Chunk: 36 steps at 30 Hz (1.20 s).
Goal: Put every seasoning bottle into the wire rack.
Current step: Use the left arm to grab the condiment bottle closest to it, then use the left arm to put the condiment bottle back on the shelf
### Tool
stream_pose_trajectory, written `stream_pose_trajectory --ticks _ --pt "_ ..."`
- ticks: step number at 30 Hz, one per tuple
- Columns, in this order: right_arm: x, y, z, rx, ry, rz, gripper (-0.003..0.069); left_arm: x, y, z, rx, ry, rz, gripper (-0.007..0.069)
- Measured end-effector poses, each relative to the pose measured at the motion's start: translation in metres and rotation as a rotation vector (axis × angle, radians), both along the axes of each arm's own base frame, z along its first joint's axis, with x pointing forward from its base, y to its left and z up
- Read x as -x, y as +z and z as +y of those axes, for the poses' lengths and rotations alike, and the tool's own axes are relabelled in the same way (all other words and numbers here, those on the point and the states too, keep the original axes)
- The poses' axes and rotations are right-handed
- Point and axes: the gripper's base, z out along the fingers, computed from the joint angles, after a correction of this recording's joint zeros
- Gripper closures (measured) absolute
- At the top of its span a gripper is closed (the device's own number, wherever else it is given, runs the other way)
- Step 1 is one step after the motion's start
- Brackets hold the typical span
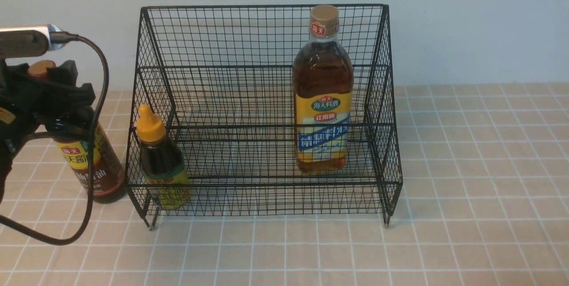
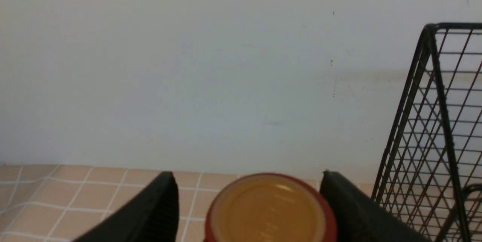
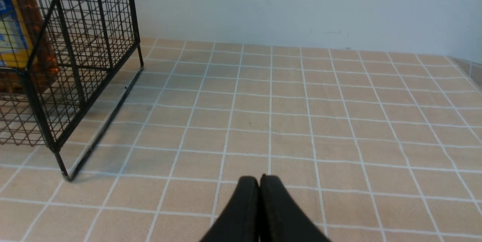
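The black wire rack [image 1: 266, 6] stands mid-table against the wall. On its lower tier, the tall amber seasoning bottle [image 1: 322, 99] with the tan cap is at the right. The small dark bottle [image 1: 160, 157] with the yellow nozzle is at the left end. The dark long-necked bottle [image 1: 95, 161] stands on the table just left of the rack. My left gripper [image 1: 49, 77] is open around its neck. In the left wrist view the brown cap [image 2: 267, 212] sits between the fingers of the left gripper [image 2: 246, 174], with a gap on one side. My right gripper [image 3: 260, 177] is shut and empty over bare tiles.
The tabletop is tan tile with a pale wall close behind the rack. A black cable [image 1: 95, 99] loops down from my left wrist in front of the dark bottle. The rack's side mesh [image 2: 433, 46] is close beside my left gripper, and its corner post [image 3: 49, 140] appears in the right wrist view.
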Motion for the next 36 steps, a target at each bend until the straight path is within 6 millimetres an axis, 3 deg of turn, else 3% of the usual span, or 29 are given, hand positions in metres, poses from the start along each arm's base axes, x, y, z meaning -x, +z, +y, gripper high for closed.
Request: stream_pose_trajectory --ticks 7,11,20,26,28,29,30,32,34,36 --pt "0.000 0.000 0.000 0.000 0.000 0.000 0.0672 -0.005 -0.008 0.000 -0.002 0.002 0.004 0.0204" --pt "0.000 0.000 0.000 0.000 0.000 0.000 0.0672 -0.006 -0.009 0.001 -0.004 0.002 0.001 0.0365" --pt "0.000 0.000 0.000 0.000 0.000 0.000 0.0672 -0.004 -0.001 0.000 0.003 -0.001 0.004 0.0366" --pt "0.000 0.000 0.000 -0.013 -0.003 0.000 0.0672 -0.003 0.053 -0.001 -0.021 -0.019 -0.045 0.0366" --pt "0.000 0.000 0.000 -0.022 -0.005 0.001 0.0672 -0.001 0.089 -0.002 -0.052 -0.029 -0.106 0.0366" --pt "0.000 0.000 0.000 -0.022 -0.005 0.001 0.0672 -0.001 0.092 -0.002 -0.056 -0.029 -0.112 0.0366" --pt "0.000 0.000 0.000 -0.022 -0.005 0.001 0.0672 0.001 0.116 -0.002 -0.074 -0.033 -0.159 0.0366" --pt "0.000 0.000 0.000 -0.022 -0.005 0.001 0.0672 0.002 0.128 -0.003 -0.084 -0.037 -0.183 0.0367" --pt "0.000 0.000 0.000 -0.022 -0.005 0.001 0.0672 0.001 0.159 -0.009 -0.106 -0.060 -0.248 0.0368" --pt "0.000 0.000 0.000 -0.022 -0.005 0.001 0.0672 0.002 0.173 -0.016 -0.119 -0.086 -0.276 0.0368"
